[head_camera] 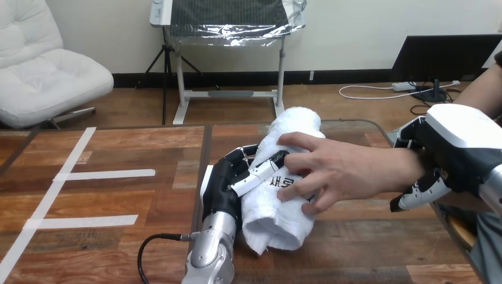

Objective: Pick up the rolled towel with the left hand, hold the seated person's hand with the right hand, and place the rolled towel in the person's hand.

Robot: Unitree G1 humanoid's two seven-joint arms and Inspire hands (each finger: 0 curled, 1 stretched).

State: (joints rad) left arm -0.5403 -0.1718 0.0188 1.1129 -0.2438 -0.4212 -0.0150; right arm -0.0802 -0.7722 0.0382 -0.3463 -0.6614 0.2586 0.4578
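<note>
- The rolled towel [278, 222] is held above the table [118, 195] near its middle, running from 7 o'clock up to 1 o'clock.
- The left hand [228, 183] is at the towel's 9 o'clock, its fingers curled over the roll.
- The person's hand [337, 171] reaches in from 3 o'clock and rests on the towel, its fingertips just beside the left hand's.
- The right hand [456, 148] sits at 3 o'clock of that hand, curled around the person's wrist [408, 165].
- Tape strips [103, 174] lie at the towel's 9 o'clock, well apart.
</note>
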